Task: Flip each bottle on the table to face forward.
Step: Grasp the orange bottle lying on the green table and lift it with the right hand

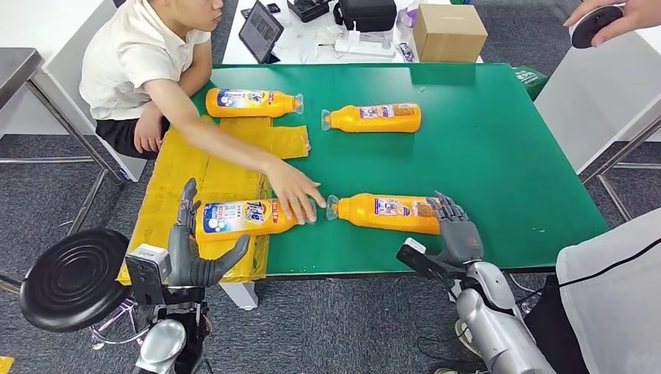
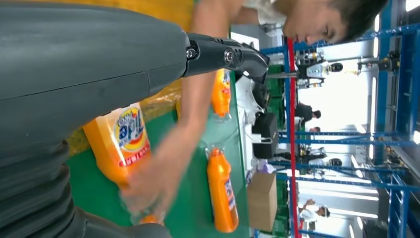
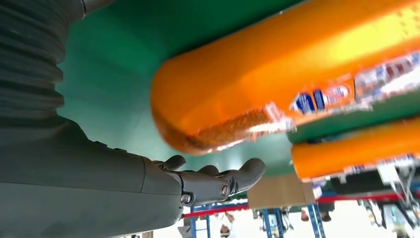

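4 orange bottles lie on the green surface (image 1: 499, 156). Left hand (image 1: 191, 249), fingers spread, hovers beside the near-left bottle (image 1: 242, 218), whose neck a person's hand (image 1: 295, 195) touches. Right hand (image 1: 458, 232), fingers spread, moves above the table by the near-right bottle (image 1: 386, 212).

A person (image 1: 144, 74) in a pale shirt sits at the table's far left, one arm stretched over yellow bags (image 1: 210, 175) on the green table (image 1: 499, 156). Behind stand a cardboard box (image 1: 448, 31), a tablet (image 1: 259, 31) and a black bag (image 1: 366, 14). A black stool (image 1: 74, 276) stands at the near left.
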